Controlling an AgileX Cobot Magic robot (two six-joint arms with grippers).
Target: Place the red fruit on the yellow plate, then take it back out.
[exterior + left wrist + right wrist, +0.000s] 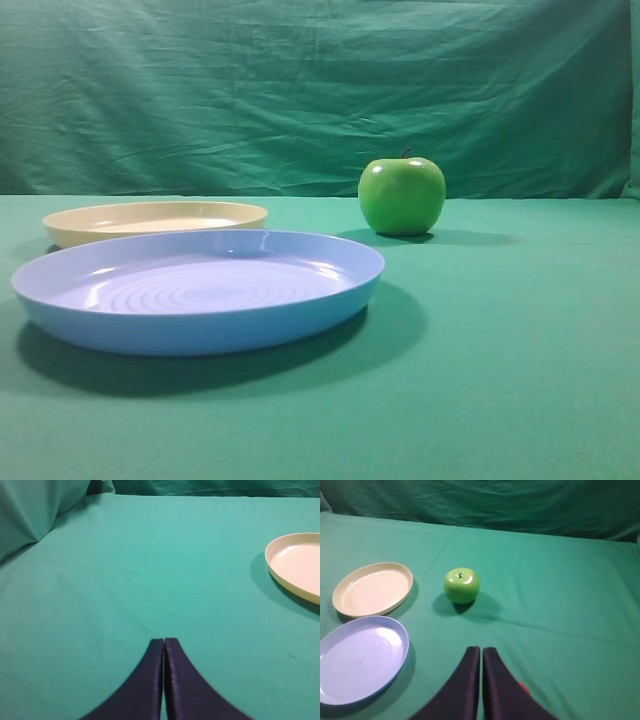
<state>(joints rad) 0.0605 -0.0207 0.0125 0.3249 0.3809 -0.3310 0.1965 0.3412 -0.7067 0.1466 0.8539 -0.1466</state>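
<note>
The yellow plate [90,232] lies bare at the back left of the green cloth; it also shows as the yellow plate [372,590] in the right wrist view and at the right edge as the yellow plate [295,565] in the left wrist view. Of the red fruit [522,687] only a small red sliver peeks out beside my right gripper's finger; the rest is hidden. My right gripper [481,649] is shut, holding nothing, its tips over bare cloth. My left gripper [164,640] is shut and empty, well left of the yellow plate. Neither gripper appears in the exterior high view.
A larger light blue plate [200,325] sits in front of the yellow one, also seen as the blue plate [360,660] at lower left. A green apple [401,195] stands at the back middle, the same apple [461,585] lying ahead of my right gripper. A green cloth backdrop [320,90] rises behind.
</note>
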